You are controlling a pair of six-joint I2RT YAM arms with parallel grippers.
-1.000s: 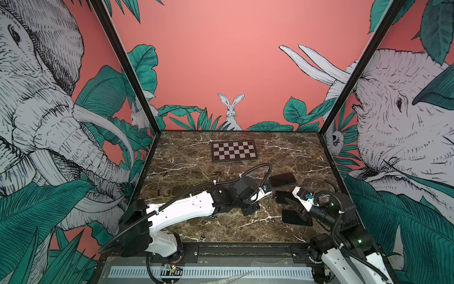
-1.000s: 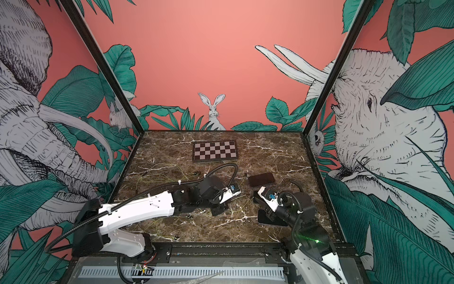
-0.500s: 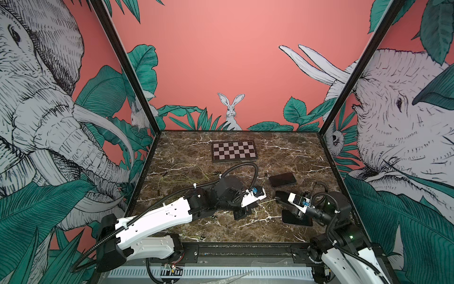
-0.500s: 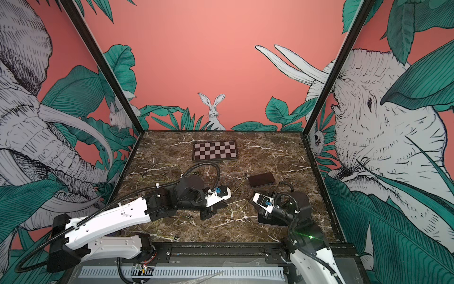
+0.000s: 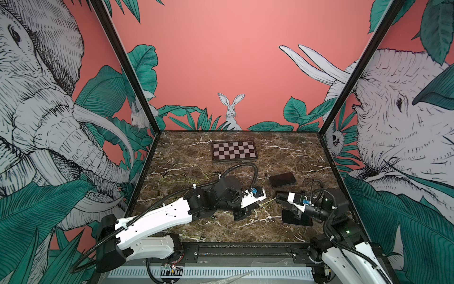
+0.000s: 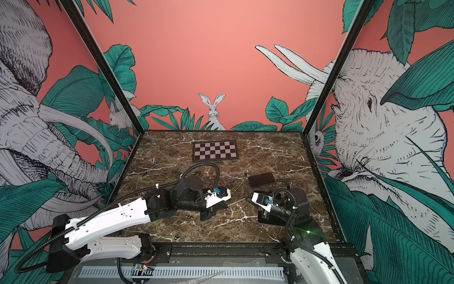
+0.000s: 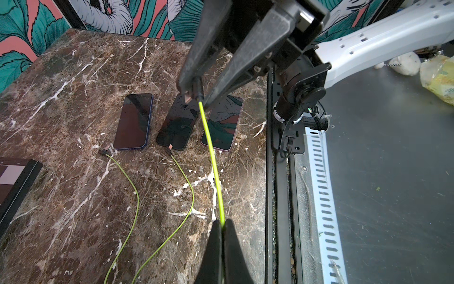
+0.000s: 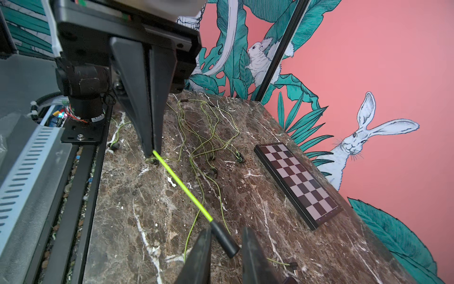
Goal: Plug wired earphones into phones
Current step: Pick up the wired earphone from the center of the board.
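Near the phones (image 7: 132, 123), left gripper (image 7: 222, 222) pinches a yellow-green cord (image 7: 211, 157) — right gripper (image 7: 195, 98) brackets its plug (image 8: 224, 238), grip unclear

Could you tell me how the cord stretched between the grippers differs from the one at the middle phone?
The held cord runs straight and taut through the air between the left gripper and right gripper; the middle phone's cord lies slack and curved on the marble. The held cord's plug is raised at the right gripper; the other plug meets the end of the middle phone. Both are thin, yellow-green, dark-plugged.
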